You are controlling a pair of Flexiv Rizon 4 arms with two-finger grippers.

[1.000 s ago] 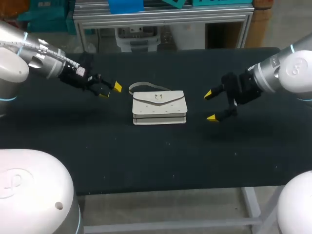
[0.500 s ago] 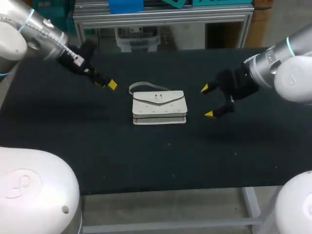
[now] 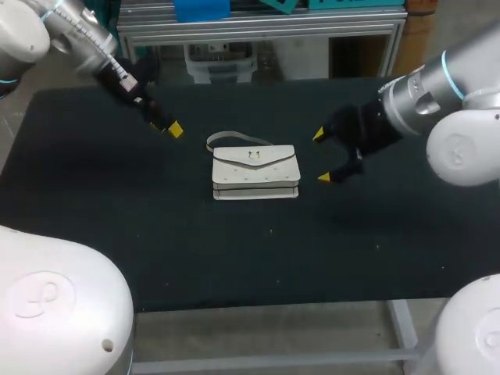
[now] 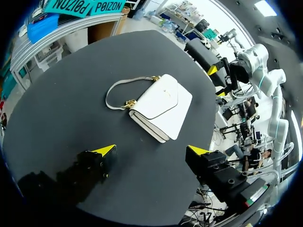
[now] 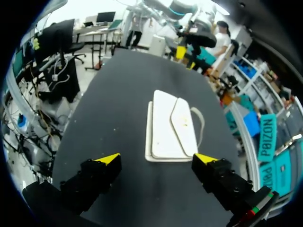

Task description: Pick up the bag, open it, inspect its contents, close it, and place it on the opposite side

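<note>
- My left gripper has its fingers spread wide with nothing between them; its wrist view shows the two yellow tips well apart over bare black table.
- It hovers off the bag, at about 10 o'clock from it in the head view, apart from it and touching nothing.
- From the left wrist, the bag lies ahead of the fingers, flat on the tabletop, with its flap side up.
- My right gripper is also spread open and holds nothing. One yellow tip sits toward the far side of the table, the other toward the near side.
- It sits at 3 o'clock from the bag, just beside the bag's right end but not touching it.
- From the right wrist, the bag lies straight ahead of the gripper, in line with the gap between the fingers, short end toward me.
- The bag is a small white flap purse at the middle of the table. Its flap is down, with a small metal ring at the flap's centre.
- Its strap lies in a loose loop on the table at the bag's 11 o'clock corner, along the far edge, joined by gold fittings.
- My left arm comes in from 10 o'clock, and my right arm from 2 o'clock.
</note>
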